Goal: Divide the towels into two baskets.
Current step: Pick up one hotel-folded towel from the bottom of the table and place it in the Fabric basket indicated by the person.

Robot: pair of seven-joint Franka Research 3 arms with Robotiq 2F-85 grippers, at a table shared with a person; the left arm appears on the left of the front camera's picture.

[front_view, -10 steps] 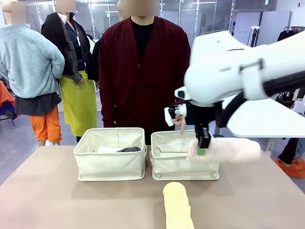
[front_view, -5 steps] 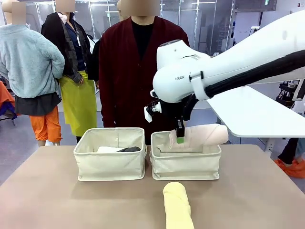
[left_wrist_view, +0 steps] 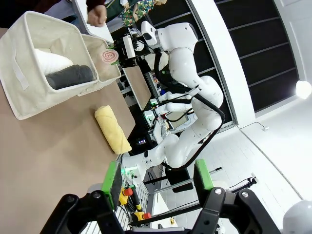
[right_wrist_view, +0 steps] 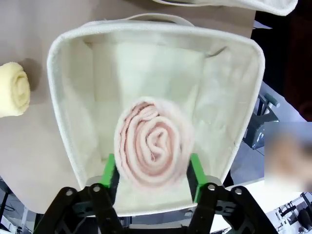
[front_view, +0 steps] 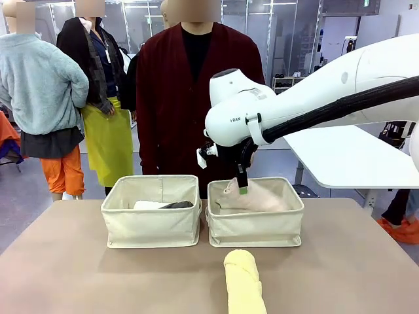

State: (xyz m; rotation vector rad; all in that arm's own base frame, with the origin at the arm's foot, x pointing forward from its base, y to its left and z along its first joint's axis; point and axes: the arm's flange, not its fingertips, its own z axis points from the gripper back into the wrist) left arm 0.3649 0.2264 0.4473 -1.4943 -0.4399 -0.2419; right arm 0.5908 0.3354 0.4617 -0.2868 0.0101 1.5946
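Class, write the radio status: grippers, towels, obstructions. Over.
Left gripper open, empty. Right gripper open around pink towel in right basket. Yellow towel on table. Nothing blocking.

- Two cream baskets side by side, far on the tabletop: left basket, right basket.
- Four rolled towels: white towel and dark grey towel in the left basket, pink towel in the right basket, yellow towel on the near tabletop.
- Two claws: right claw, left claw.
- One person at the far side.
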